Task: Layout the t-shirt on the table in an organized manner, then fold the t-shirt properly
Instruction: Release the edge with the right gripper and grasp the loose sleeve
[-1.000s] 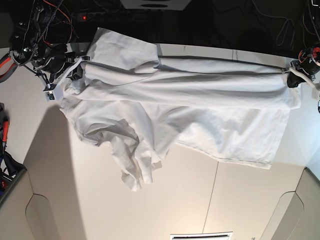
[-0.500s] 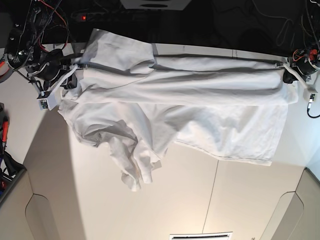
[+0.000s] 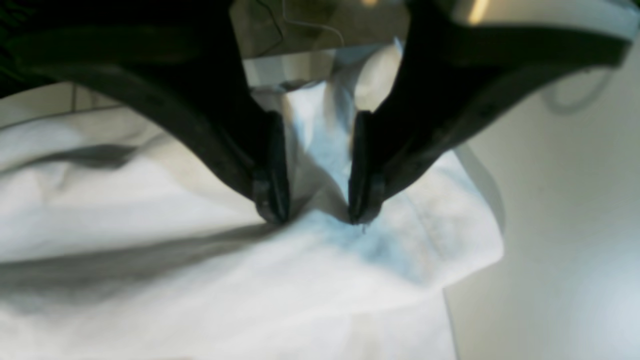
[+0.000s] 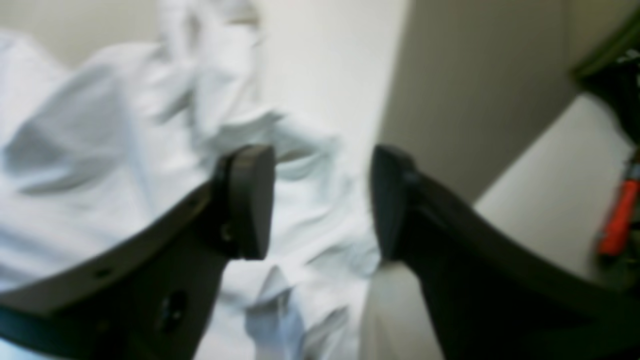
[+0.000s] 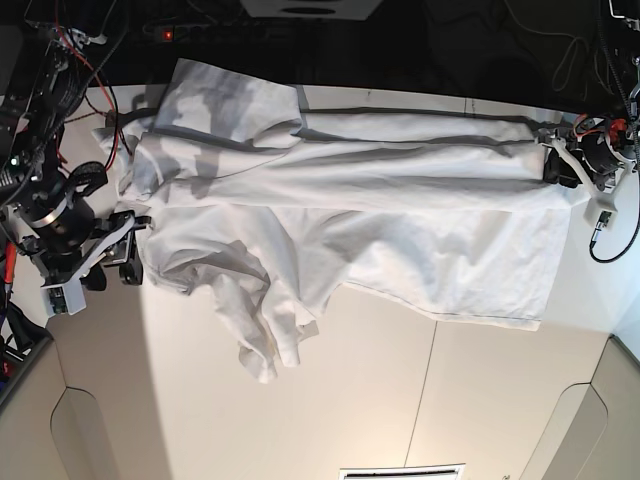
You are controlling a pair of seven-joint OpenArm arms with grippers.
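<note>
Now my left gripper [image 3: 318,217] and right gripper [image 4: 322,200] are both open and hold nothing, the shirt [image 5: 350,210] lies bunched on the table [image 5: 400,400], so I should grab corners and pull flat.

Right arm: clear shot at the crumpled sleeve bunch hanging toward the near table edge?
Probably yes. The right gripper is open beside the t-shirt, and only bare table lies between it and that bunch.
</note>
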